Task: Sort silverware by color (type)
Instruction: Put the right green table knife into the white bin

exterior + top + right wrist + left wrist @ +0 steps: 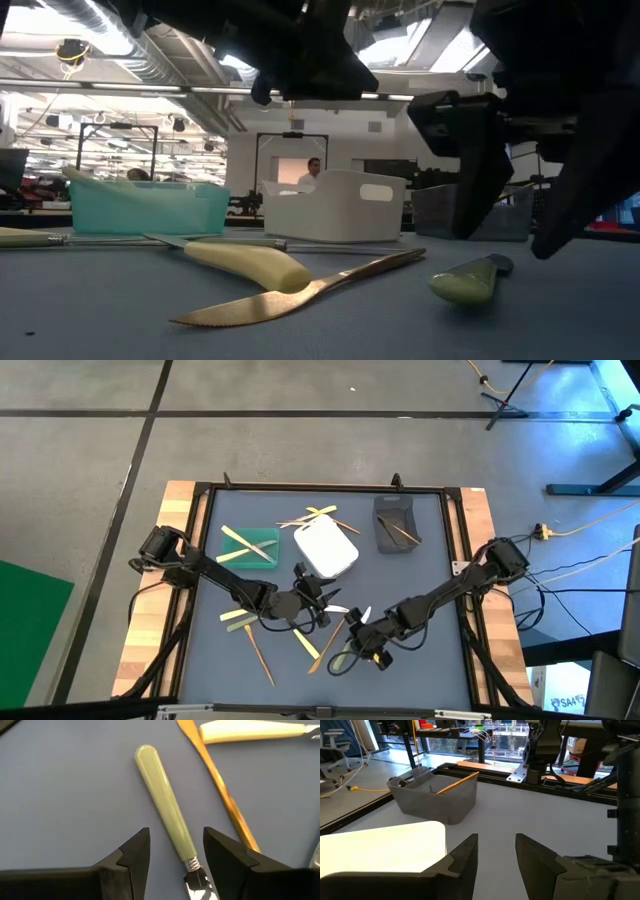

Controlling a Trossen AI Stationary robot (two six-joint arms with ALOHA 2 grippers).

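Observation:
My right gripper (175, 835) is open and points down over the near middle of the table (352, 638). Its fingers stand on either side of a light green-handled utensil (166, 805) that lies flat, without touching it. An orange-brown knife (220, 787) and a pale yellow handle (250, 731) lie beside it. My left gripper (495, 840) is open and empty, held level near the white container (325, 550) and facing the grey container (435, 797). That one holds an orange-brown utensil (457, 782). The low view shows the yellow-handled knife (240, 262), the orange-brown knife (300, 295) and the green handle (470, 283).
The green container (250, 545) holds pale utensils. Several more lie at the white container's far edge (318, 517). Loose pieces lie near the left: light green (237, 615), orange-brown (260, 655). A black frame (200, 495) rims the table. A person (313, 172) stands in the room beyond.

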